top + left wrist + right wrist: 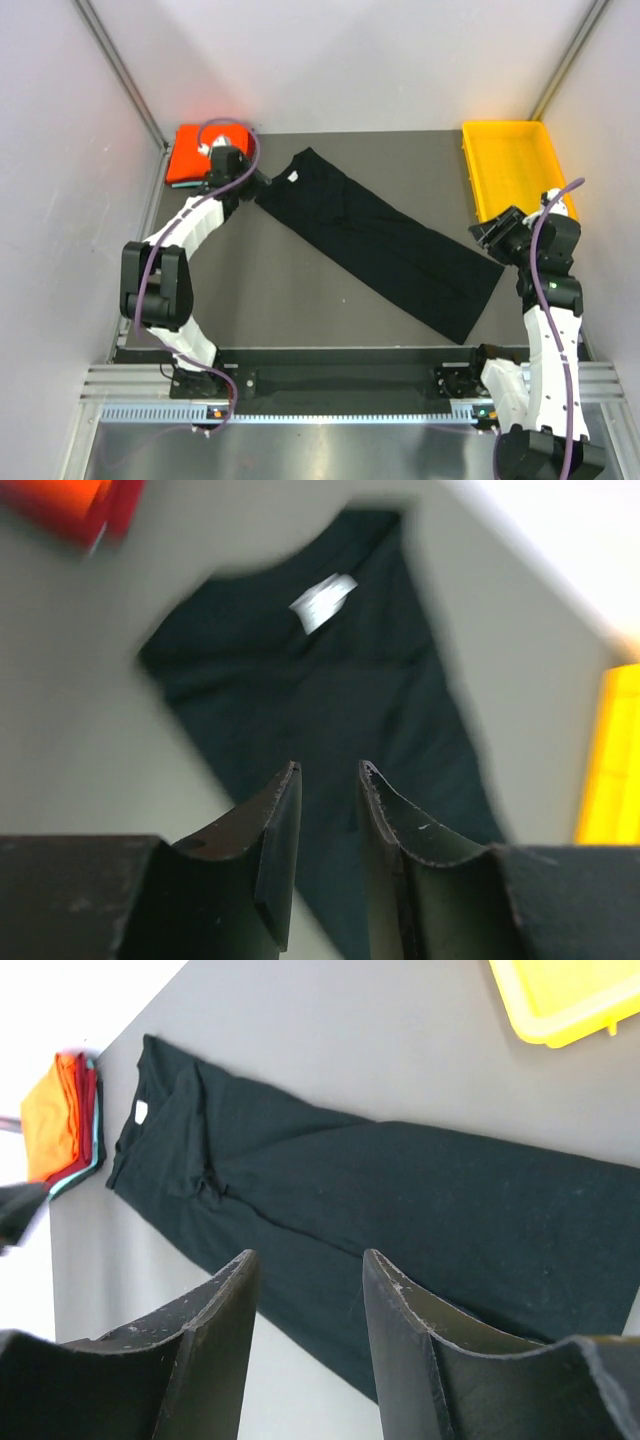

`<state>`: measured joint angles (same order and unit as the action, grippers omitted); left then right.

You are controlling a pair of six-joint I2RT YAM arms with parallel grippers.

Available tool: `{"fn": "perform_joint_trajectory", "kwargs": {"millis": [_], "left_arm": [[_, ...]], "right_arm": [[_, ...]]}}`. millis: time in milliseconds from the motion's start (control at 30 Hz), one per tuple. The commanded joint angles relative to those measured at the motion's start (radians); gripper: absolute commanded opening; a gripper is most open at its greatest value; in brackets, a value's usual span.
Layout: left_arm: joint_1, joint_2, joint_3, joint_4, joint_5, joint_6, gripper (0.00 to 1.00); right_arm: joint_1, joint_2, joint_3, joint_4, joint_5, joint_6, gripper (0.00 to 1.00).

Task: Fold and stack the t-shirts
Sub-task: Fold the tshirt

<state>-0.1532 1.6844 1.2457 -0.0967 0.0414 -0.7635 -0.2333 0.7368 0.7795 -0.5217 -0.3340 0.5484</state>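
Both pincers stand released and empty: left gripper (328, 770) by the collar end, right gripper (310, 1257) near the hem. One black cloth t-shirt (380, 240), folded into a long strip, lies diagonally between them, white neck label (322, 602) far-left, hem near-right. One folded orange-red and teal stack (190, 155) sits far-left; one yellow plastic tray (515, 170) far-right

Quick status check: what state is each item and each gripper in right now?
black t-shirt: folded lengthwise into a long strip, lying flat, not yet stacked.
folded stack: orange-red and teal shirts, folded, far left corner.
yellow tray: nothing visible inside.
left gripper: open, empty, by the shirt's collar end.
right gripper: open, empty, near the hem end.
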Motion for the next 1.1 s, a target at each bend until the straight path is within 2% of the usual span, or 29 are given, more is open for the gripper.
{"fn": "perform_joint_trajectory", "kwargs": {"millis": [0,333,700,800,867,900,967,1067], "left_arm": [[0.001,0.011,-0.103,0.026,-0.031,-0.035,0.34],[0.003,0.132,-0.149,0.125,-0.014,-0.094,0.37],[0.006,0.294,-0.077,0.175,0.006,-0.137,0.37],[0.006,0.327,-0.055,0.178,-0.003,-0.140,0.32],[0.007,0.353,-0.039,0.187,-0.006,-0.140,0.22],[0.007,0.362,-0.031,0.190,-0.006,-0.140,0.10],[0.007,0.403,0.009,0.207,0.002,-0.134,0.01],[0.009,0.480,0.092,0.247,0.056,-0.134,0.00]], "right_arm": [[0.011,-0.016,0.017,-0.008,-0.040,-0.022,0.47],[0.009,-0.054,0.030,-0.044,-0.042,-0.031,0.47],[0.009,-0.062,0.030,-0.055,-0.011,-0.038,0.47],[0.009,-0.048,0.027,-0.049,-0.010,-0.036,0.47],[0.009,-0.039,0.030,-0.049,-0.008,-0.038,0.47],[0.011,-0.036,0.029,-0.043,-0.002,-0.036,0.47],[0.009,-0.030,0.029,-0.035,0.004,-0.031,0.47],[0.011,-0.016,0.030,-0.021,0.019,-0.030,0.47]]}}
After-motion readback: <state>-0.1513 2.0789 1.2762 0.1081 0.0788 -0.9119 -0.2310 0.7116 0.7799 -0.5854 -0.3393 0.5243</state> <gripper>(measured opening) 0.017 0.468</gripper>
